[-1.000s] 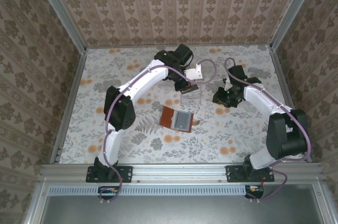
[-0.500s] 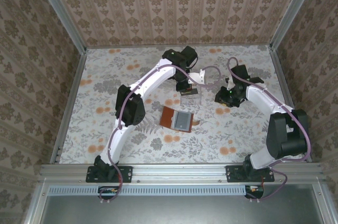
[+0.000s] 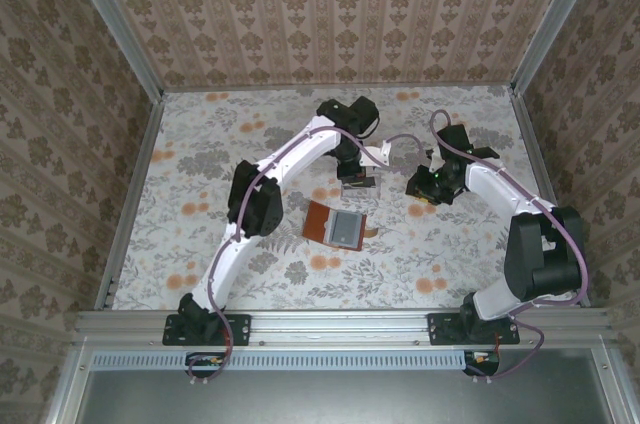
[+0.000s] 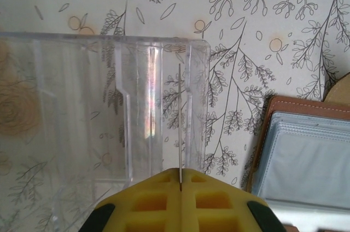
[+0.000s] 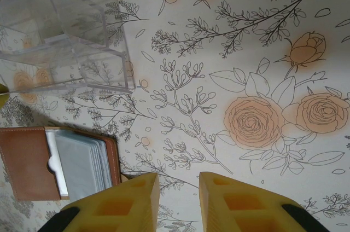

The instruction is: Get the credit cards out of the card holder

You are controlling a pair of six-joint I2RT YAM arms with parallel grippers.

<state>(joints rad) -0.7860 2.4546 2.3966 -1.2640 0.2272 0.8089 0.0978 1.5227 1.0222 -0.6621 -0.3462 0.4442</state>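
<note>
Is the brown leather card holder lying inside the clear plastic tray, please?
No, the card holder lies outside the tray, on the table.

The card holder [image 3: 335,226] lies open and flat near the middle of the counter [image 3: 200,144], brown leather at 9 o'clock, grey-blue lining at 3 o'clock, strap tab [image 3: 372,234] poking out at 4 o'clock; pale cards [image 5: 82,166] sit stacked in its pocket; one credit card [image 4: 180,128], edge-on as a thin dark line, is pinched in the left jaws at the holder's 12 o'clock.

No lettering, brand or number is legible on the card holder [image 3: 336,227] or clear tray [image 4: 82,111].
</note>
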